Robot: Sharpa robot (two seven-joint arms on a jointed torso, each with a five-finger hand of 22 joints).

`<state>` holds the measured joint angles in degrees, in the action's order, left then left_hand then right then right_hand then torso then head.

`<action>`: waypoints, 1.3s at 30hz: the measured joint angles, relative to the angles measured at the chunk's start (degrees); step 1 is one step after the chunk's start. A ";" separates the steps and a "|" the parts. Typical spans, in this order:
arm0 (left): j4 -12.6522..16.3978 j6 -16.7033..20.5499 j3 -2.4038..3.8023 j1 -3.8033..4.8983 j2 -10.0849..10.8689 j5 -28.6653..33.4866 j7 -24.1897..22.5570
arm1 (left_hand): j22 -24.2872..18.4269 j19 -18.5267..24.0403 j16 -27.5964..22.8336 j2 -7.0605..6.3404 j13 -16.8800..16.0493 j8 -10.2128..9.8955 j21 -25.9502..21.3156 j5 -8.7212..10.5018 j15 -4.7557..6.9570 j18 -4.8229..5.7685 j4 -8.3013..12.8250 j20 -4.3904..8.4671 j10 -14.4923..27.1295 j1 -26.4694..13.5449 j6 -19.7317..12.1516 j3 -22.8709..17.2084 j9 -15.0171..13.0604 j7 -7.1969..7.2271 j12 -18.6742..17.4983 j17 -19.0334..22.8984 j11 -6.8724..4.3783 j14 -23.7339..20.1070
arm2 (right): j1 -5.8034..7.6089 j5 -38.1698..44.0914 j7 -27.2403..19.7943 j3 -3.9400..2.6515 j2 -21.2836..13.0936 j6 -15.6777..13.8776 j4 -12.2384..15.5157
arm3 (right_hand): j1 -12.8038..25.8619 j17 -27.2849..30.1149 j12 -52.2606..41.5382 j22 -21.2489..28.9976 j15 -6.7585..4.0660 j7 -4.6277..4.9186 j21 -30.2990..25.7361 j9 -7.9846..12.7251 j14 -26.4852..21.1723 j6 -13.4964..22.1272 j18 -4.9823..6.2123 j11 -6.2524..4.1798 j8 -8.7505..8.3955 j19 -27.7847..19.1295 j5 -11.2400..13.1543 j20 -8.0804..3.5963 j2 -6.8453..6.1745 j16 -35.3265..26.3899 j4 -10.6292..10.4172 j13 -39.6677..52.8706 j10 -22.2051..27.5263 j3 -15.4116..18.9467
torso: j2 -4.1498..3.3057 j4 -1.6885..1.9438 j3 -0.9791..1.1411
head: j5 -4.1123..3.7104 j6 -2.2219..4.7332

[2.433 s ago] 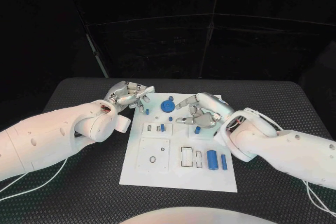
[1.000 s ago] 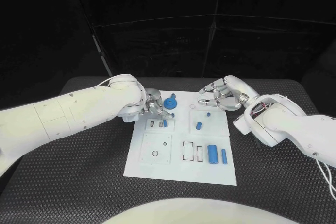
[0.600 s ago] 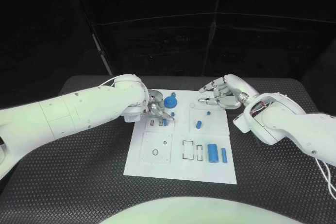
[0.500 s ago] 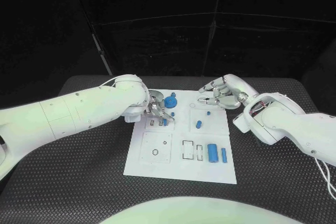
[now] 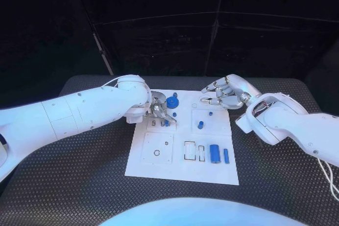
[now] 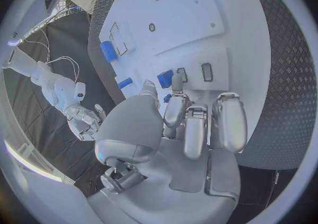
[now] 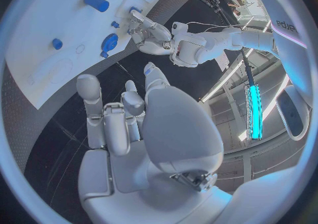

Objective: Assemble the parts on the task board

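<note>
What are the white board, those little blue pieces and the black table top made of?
White flat task board: probably matte plastic, smooth and even. Small blue cylinder parts: likely plastic, uniform colour, slight sheen. Black table surface: looks like rubbery matting, with a raised repeating tread pattern.

A white task board (image 5: 182, 157) with small blue parts (image 5: 214, 151) lies on a black bench (image 5: 84, 167) with a raised diamond-tread pattern. Two white arms end in silver robot hands: left (image 5: 157, 110), right (image 5: 225, 94).

The task board (image 5: 180, 172) lies on the table (image 5: 84, 187), parts (image 5: 214, 152) on it.
</note>
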<state>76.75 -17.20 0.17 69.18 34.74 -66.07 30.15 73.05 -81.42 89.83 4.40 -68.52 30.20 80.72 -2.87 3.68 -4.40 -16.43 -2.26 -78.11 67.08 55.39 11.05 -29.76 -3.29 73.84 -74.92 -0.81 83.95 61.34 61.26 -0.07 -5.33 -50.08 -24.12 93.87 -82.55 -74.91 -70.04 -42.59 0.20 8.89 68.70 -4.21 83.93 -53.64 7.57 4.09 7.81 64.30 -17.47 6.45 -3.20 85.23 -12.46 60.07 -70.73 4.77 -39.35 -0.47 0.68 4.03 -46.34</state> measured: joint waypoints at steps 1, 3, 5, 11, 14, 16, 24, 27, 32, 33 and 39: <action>0.03 -0.04 0.00 0.00 0.00 0.00 0.00 | 0.00 0.00 0.00 0.11 -0.01 0.00 0.00 0.00 0.00 0.00 0.00 0.00 0.00 0.48 -0.01 0.00 -0.15 0.01 0.00 0.00 0.00 0.00 | 0.00 0.00 0.04 0.00 0.03 0.01 -0.05 | 0.00 0.00 0.00 0.00 0.00 0.00 0.00 0.00 0.00 0.00 0.00 0.00 0.00 0.00 0.00 0.00 0.00 -0.02 0.00 0.00 0.00 0.00 | 0.00 0.00 -0.01 | 0.00 -0.03; 0.08 -0.12 0.00 0.00 -0.02 0.00 0.01 | 0.06 0.00 0.00 0.61 -0.04 0.43 0.00 0.00 0.00 0.00 0.27 0.00 0.00 1.24 -0.01 -0.27 -0.47 0.01 0.00 0.00 0.01 0.00 | 0.00 0.01 0.14 0.00 0.10 0.05 -0.14 | -0.22 0.00 0.00 0.00 0.00 0.00 0.00 0.00 0.00 0.00 0.00 0.00 0.00 0.00 0.00 0.00 0.22 -0.02 0.00 0.00 0.00 0.00 | 0.00 0.00 -0.01 | -0.01 -0.05; 0.12 -0.18 0.00 0.00 -0.04 0.00 0.02 | 0.08 0.00 0.00 0.99 -0.13 0.44 0.00 0.00 0.00 0.00 0.66 0.00 0.02 2.08 -0.27 -0.66 -0.78 0.03 0.00 0.00 0.02 0.00 | 0.00 0.01 0.22 0.00 0.16 0.09 -0.21 | -0.22 0.00 0.00 0.06 -0.02 -0.02 0.00 0.00 0.02 -0.02 0.00 0.00 0.00 0.00 -0.22 0.00 0.22 -0.02 0.00 0.00 0.00 0.00 | 0.00 0.00 -0.01 | -0.04 -0.06; 0.31 -0.29 -0.01 0.00 -0.16 0.01 0.03 | 0.08 0.00 0.00 2.46 -0.13 1.10 0.00 0.00 -0.01 0.00 2.05 0.00 0.42 5.87 -0.70 -2.94 -1.65 0.30 -0.05 0.00 0.42 -0.01 | 0.00 0.02 0.41 0.01 0.31 0.20 -0.42 | -0.22 0.00 0.00 0.10 -0.21 -0.20 0.01 0.00 0.21 -0.20 0.00 -0.20 0.00 0.00 -0.38 0.00 0.22 -0.02 0.00 0.00 -0.20 0.00 | -0.01 0.00 -0.01 | -0.07 -0.20; 0.42 -0.29 -0.01 0.01 -0.18 0.08 0.04 | 0.07 0.13 0.00 3.52 -0.10 1.10 0.00 0.00 0.40 0.00 3.24 0.12 0.61 8.49 -1.26 -5.31 -2.10 0.45 -0.20 0.00 0.18 0.03 | 0.00 0.03 0.50 0.01 0.37 0.25 -0.53 | -0.45 0.00 0.00 0.10 -0.21 -0.20 0.01 0.01 0.21 -0.21 0.00 -0.20 -0.01 0.00 -0.73 0.00 0.45 -0.02 0.01 0.00 -0.21 0.01 | -0.03 0.00 -0.01 | -0.07 -0.31; 0.52 -0.26 -0.01 0.07 -0.18 0.15 0.04 | 0.07 0.31 0.00 4.10 -0.12 1.10 0.00 0.01 0.53 0.00 4.14 0.31 0.81 10.06 -1.79 -7.71 -2.37 0.54 -0.27 0.00 -0.03 0.11 | 0.00 0.03 0.54 0.01 0.39 0.29 -0.60 | -0.45 0.00 0.00 0.10 -0.21 -0.20 0.01 0.01 0.21 -0.21 0.00 -0.20 -0.01 0.00 -0.73 0.00 0.45 -0.02 0.16 0.01 -0.21 0.16 | -0.03 0.00 -0.02 | -0.07 -0.36; 0.75 0.36 0.02 0.10 0.14 0.80 0.03 | 0.33 0.53 0.00 2.46 0.90 2.04 0.00 0.23 0.57 0.00 1.62 0.52 1.02 12.60 -3.18 -19.30 -4.77 0.32 -1.35 0.00 -0.23 0.15 | -0.01 0.03 0.69 0.01 0.57 0.49 -0.96 | -0.46 0.01 0.00 0.10 -0.21 -0.20 0.01 0.01 0.21 -0.20 0.00 -0.20 0.33 0.22 -1.05 -0.21 0.45 -0.02 0.16 0.01 -0.20 0.16 | -0.03 0.02 -0.02 | -0.07 -0.60; 0.99 0.76 -0.02 0.03 0.47 1.29 0.03 | 0.41 0.53 0.00 0.89 0.76 3.27 0.00 0.23 0.57 0.00 -1.77 0.52 1.02 11.90 -3.20 -22.71 -6.33 0.30 -1.58 0.00 -0.23 0.15 | -0.01 0.03 0.74 0.01 0.62 0.58 -1.11 | -0.46 0.01 0.00 0.10 -0.21 -0.20 -0.06 0.01 0.21 -0.21 0.00 -0.20 0.33 0.22 -1.05 -0.21 0.45 -0.02 0.16 0.01 -0.20 0.16 | -0.03 0.04 -0.02 | -0.01 -0.62; 1.78 1.55 -0.02 0.02 1.31 2.19 0.03 | 0.53 0.53 0.00 -2.83 0.48 4.14 0.00 0.23 0.65 0.00 -1.57 0.52 0.79 8.69 -3.62 -30.46 -7.98 0.69 -1.62 0.01 -0.46 0.23 | -0.01 0.03 0.77 0.01 0.66 0.67 -1.32 | -0.46 0.00 0.00 0.16 -0.20 -0.20 -0.20 0.01 0.21 -0.21 0.00 -0.20 0.33 0.22 -1.33 -0.21 0.45 -0.02 0.16 0.01 -0.20 0.16 | -0.01 0.08 -0.01 | 0.11 -0.68; 1.98 1.74 -0.02 0.02 1.54 2.35 0.03 | 0.56 0.53 0.00 -3.23 0.33 4.25 0.00 0.23 0.66 0.00 -1.30 0.52 0.71 8.29 -3.66 -31.35 -8.17 0.66 -1.62 0.00 -0.54 0.25 | -0.01 0.04 0.78 0.01 0.66 0.69 -1.36 | -0.46 0.01 0.00 0.16 -0.20 -0.20 -0.20 0.01 0.21 -0.20 0.00 -0.20 0.33 0.22 -1.33 -0.21 0.45 -0.02 0.16 0.01 -0.20 0.16 | 0.01 0.08 -0.01 | 0.12 -0.68; 3.33 3.17 -0.02 -0.01 3.17 3.14 0.03 | 0.72 0.53 0.00 -5.86 0.27 4.76 0.00 0.23 0.74 0.00 -0.15 0.52 0.50 5.67 -3.68 -37.05 -9.50 0.63 -1.06 0.00 -0.74 0.32 | -0.01 0.05 0.79 0.01 0.68 0.77 -1.60 | -0.46 -0.04 0.00 0.16 -0.20 -0.20 -0.20 0.01 0.21 -0.20 0.00 -0.20 0.33 0.22 -1.33 -0.21 0.45 -0.02 0.16 0.01 -0.20 0.16 | 0.01 0.15 0.02 | 0.35 -0.70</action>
<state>80.08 -14.03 0.15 69.17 37.91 -62.93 30.18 73.77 -80.89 89.83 -1.46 -68.24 34.96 80.72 -2.64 4.42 -4.40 -16.58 -1.74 -77.61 72.75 51.70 -26.00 -39.26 -2.65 72.78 -74.92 -1.55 84.27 61.33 61.30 0.73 -5.32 -49.40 -23.35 92.26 -83.01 -74.95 -70.04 -42.44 -0.01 8.69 68.50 -4.20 84.14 -53.85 7.56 3.89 8.14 64.52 -18.79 6.24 -2.75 85.21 -12.30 60.08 -70.93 4.93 -39.34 -0.32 0.69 4.38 -47.04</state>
